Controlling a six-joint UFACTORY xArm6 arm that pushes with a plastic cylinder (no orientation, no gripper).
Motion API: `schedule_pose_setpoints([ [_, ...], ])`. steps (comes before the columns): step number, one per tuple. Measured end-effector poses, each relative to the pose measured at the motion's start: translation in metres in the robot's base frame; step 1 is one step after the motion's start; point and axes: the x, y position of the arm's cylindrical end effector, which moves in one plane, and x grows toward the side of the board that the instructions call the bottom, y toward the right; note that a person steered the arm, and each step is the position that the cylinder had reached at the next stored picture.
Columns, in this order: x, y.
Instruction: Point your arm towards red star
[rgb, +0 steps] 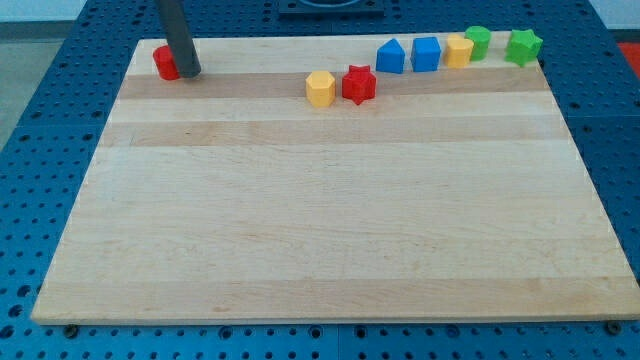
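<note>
No fingers here: my arm ends in a plain dark rod that cannot open, close or hold anything, and my tip sits on the wooden board near its top left corner, touching or just beside a red block whose shape the rod partly hides. Moving outward to the view's right, the red star lies well apart from my tip, along the top of the board, with a yellow hexagonal block touching or just beside its left side. Further right runs a row of a blue house-shaped block, a blue cube, a yellow block, a green block and a green star. I judge the task barely begun: the whole sweep across to the red star is left. No containers are on the board, so nothing is held in any.
</note>
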Motion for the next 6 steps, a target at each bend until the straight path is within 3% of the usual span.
schedule_pose_setpoints([
  [2, 0.036, 0.084],
  [4, 0.036, 0.088],
  [5, 0.011, 0.105],
  [6, -0.016, 0.162],
])
